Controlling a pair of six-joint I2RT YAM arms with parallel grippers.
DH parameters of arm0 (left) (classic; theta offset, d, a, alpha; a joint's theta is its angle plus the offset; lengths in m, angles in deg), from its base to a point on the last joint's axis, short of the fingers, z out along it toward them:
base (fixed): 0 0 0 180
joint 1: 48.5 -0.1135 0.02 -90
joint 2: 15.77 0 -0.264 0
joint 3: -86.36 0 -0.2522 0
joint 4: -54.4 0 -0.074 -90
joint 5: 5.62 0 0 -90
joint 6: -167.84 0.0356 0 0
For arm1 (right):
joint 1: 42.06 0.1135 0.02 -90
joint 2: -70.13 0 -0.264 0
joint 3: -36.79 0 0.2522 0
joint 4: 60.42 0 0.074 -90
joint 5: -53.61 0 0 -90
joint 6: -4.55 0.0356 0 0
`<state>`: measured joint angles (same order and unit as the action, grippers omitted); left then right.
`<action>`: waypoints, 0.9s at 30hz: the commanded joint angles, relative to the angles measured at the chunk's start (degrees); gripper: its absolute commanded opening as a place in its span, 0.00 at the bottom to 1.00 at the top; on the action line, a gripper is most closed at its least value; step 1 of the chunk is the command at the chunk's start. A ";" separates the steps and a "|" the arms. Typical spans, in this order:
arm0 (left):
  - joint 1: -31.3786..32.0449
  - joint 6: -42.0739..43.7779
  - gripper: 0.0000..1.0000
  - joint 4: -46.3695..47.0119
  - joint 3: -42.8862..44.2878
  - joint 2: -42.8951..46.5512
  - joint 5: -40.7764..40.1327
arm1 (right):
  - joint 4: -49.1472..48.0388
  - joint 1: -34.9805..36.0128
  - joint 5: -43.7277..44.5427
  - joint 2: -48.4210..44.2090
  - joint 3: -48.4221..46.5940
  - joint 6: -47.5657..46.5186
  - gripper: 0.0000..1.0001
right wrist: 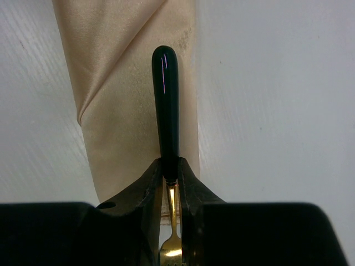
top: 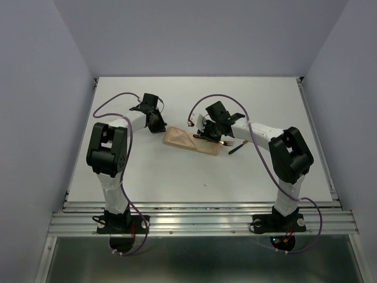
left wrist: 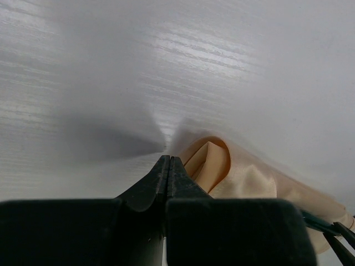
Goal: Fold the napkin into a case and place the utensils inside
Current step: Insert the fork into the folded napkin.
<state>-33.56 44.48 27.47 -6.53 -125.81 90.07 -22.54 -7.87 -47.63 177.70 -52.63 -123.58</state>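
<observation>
The left gripper [top: 159, 126] sits low over the white surface [top: 177, 177], at the left end of the case [top: 189, 141]. In its wrist view the left gripper [left wrist: 168, 164] is clenched, its two dark fingers pressed together with no gap showing. The peach-orange cloth of the case [left wrist: 249, 177] lies just to the right of those fingers, and its near end arches up in an open loop against the right-hand finger. Whether a layer of cloth is pinched between the tips cannot be told.

The case is a narrow, flat strip near the middle of the surface, running from upper left to lower right between the two arms.

At its right end the right gripper [top: 207, 134] is clamped on the fork [top: 227, 142]. The wrist view shows this plainly: the right gripper [right wrist: 172, 173] grips the fork [right wrist: 165, 100] where the dark handle meets the gold neck. The handle points away over the cloth of the case [right wrist: 127, 83], and the gold tines point back under the wrist.

Just right of the fork's head a second utensil [top: 235, 150] lies on the bare surface — only its slim dark handle and part of its gold end can be made out.
</observation>
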 commanded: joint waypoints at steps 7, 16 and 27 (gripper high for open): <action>0.18 0.85 0.05 0.42 1.19 0.26 1.60 | 2.33 1.40 -2.47 4.14 -6.52 -1.42 0.01; 0.71 0.58 0.05 1.65 0.22 -0.53 3.36 | 2.78 2.54 -2.82 7.04 -8.45 -1.07 0.01; 1.14 0.41 0.04 2.01 -0.30 -1.23 4.06 | 2.60 3.07 -3.52 9.50 -12.14 -0.72 0.01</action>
<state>-32.86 44.44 28.50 -6.56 -127.14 93.06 -19.62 -5.70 -49.62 186.24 -61.55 -124.24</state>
